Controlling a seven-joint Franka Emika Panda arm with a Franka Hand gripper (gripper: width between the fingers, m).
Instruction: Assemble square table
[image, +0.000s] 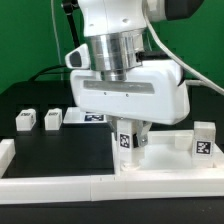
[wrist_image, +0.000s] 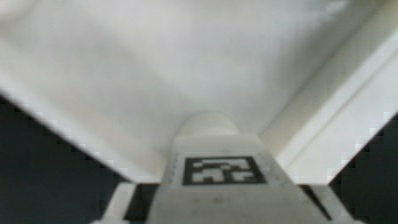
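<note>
My gripper (image: 128, 150) is shut on a white tagged leg block (image: 126, 139), gripping it from both sides, low over the square table's white slab (image: 168, 152). In the wrist view the leg (wrist_image: 222, 165) fills the gap between the fingers (wrist_image: 134, 203), its tip pointing at an inner corner of the rimmed slab (wrist_image: 160, 70). A second leg (image: 204, 141) stands upright at the slab's right side in the exterior view. Two loose legs (image: 24, 121) (image: 52, 119) rest on the black table at the exterior view's left.
A long white border rail (image: 60, 186) runs along the front, with a short one (image: 5, 152) at the exterior view's left. The marker board (image: 93, 117) lies behind the gripper. A green wall backs the scene, and cables hang at the exterior view's right.
</note>
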